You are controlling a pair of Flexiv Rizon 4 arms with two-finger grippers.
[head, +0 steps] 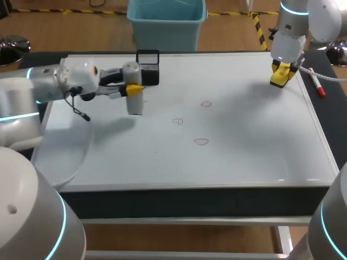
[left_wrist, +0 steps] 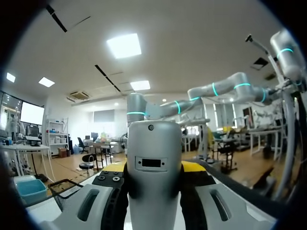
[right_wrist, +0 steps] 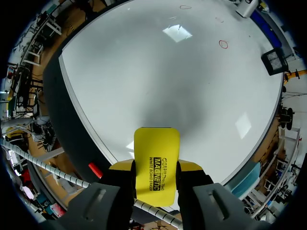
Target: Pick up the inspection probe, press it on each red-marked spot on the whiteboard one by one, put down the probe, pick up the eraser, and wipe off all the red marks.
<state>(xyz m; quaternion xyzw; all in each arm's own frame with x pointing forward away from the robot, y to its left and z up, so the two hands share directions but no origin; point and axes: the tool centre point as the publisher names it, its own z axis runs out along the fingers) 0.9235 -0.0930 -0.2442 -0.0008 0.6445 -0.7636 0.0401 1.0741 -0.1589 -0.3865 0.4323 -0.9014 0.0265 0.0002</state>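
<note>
Whiteboard (head: 255, 157): lies flat and covers most of the table.
Mesh basket (head: 148, 66): black, at the board's far edge, just behind the probe.
Left gripper (head: 133, 89): clenched on the grey inspection probe (head: 135, 103), over the board's far-left part.
Right gripper (head: 282, 76): grasping the yellow eraser (right_wrist: 156, 165), above the far-right corner.
Red marks (head: 201, 142): three small rings near mid-board, well apart from both grippers.

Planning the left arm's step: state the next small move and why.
Probably shift the probe right and down onto the nearest red mark: it hangs above the whiteboard left of all three marks, none yet wiped, while the right jaws hold the eraser aside.
</note>
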